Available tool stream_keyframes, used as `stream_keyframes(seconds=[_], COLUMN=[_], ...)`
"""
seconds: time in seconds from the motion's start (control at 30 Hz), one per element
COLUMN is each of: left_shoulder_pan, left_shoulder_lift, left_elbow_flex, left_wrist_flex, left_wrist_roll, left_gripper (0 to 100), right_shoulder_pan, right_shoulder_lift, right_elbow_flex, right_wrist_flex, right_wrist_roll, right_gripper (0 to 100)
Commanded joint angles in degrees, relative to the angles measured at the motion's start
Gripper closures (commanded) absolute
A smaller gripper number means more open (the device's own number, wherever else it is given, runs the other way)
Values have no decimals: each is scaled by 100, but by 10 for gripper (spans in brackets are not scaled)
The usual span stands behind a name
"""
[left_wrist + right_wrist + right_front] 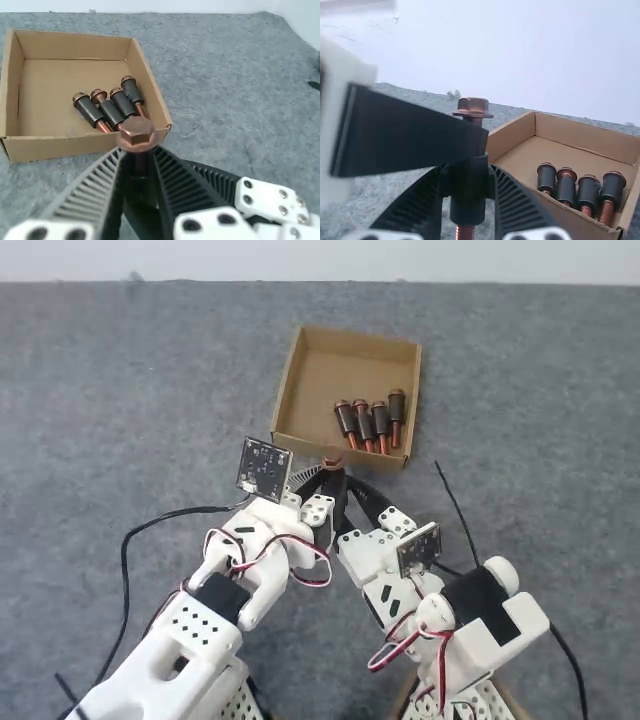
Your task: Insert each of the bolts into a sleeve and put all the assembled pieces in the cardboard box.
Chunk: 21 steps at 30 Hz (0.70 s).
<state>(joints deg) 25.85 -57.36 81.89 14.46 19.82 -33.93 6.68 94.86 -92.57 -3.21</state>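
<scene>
bolt [136,134] in sleeve [467,200], clamped by left gripper [137,154], right gripper [468,176]

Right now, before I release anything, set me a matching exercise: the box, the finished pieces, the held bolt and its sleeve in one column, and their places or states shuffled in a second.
Things:
1. cardboard box
2. four assembled pieces
3. held bolt
4. black sleeve

Places or states:
a. clamped in the right gripper
b. resting on the grey carpet, open side up
c. upright, hex head on top
d. lying side by side inside the box

Pairs: 1-b, 2-d, 3-c, 4-a.
</scene>
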Motion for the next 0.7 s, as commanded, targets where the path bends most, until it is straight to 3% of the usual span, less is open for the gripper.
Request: stream_keyframes(seconds=[0.0, 0.4, 0.67], left_shoulder_pan=[0, 0, -35], left_shoulder_lift=[-62, -62, -62], left_elbow_flex=[22, 40, 22], left_wrist_flex=[-26, 9, 316], left_wrist_roll=[-44, -35, -9], left_gripper=[985, 981, 823], right_shoulder_pan=[198, 207, 215], right_shoulder_lift=[-57, -57, -57], right_elbow_flex=[70, 70, 70], right_wrist_flex=[-198, -198, -198], right_wrist_roll=[-53, -35, -26], right_gripper=[992, 992, 992])
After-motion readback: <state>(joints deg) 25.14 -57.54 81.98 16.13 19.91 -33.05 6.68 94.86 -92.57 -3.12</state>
